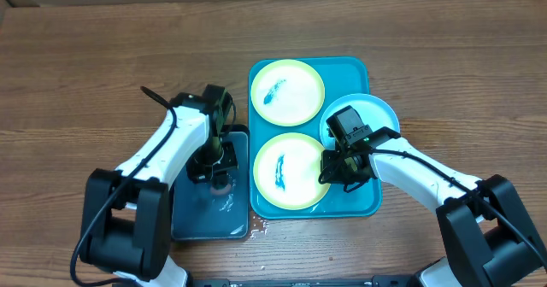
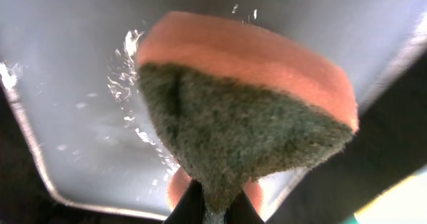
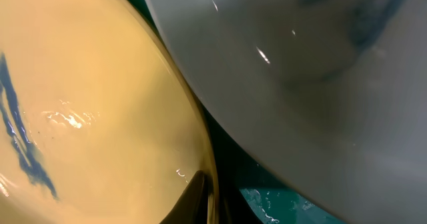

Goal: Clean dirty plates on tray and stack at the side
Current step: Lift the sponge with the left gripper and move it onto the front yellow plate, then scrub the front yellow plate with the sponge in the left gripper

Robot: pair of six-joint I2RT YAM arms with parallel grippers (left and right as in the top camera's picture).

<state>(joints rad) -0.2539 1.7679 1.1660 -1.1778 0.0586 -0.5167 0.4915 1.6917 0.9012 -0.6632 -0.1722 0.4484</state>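
Two yellow-green plates lie on the turquoise tray [image 1: 363, 67]: the far one [image 1: 287, 91] and the near one [image 1: 291, 171], each with a dark blue smear. A pale blue plate [image 1: 376, 114] sits at the tray's right edge. My right gripper [image 1: 329, 169] is shut on the right rim of the near yellow-green plate [image 3: 100, 117]; the pale blue plate [image 3: 300, 71] fills the rest of the right wrist view. My left gripper [image 1: 218, 172] is shut on an orange sponge with a dark green scouring side [image 2: 247, 111], held over the black tray [image 1: 192, 214].
The black tray [image 2: 73, 84] holds a thin film of water and stands left of the turquoise tray. Wet drops lie on the wood tabletop [image 1: 427, 48] by the trays' near edges.
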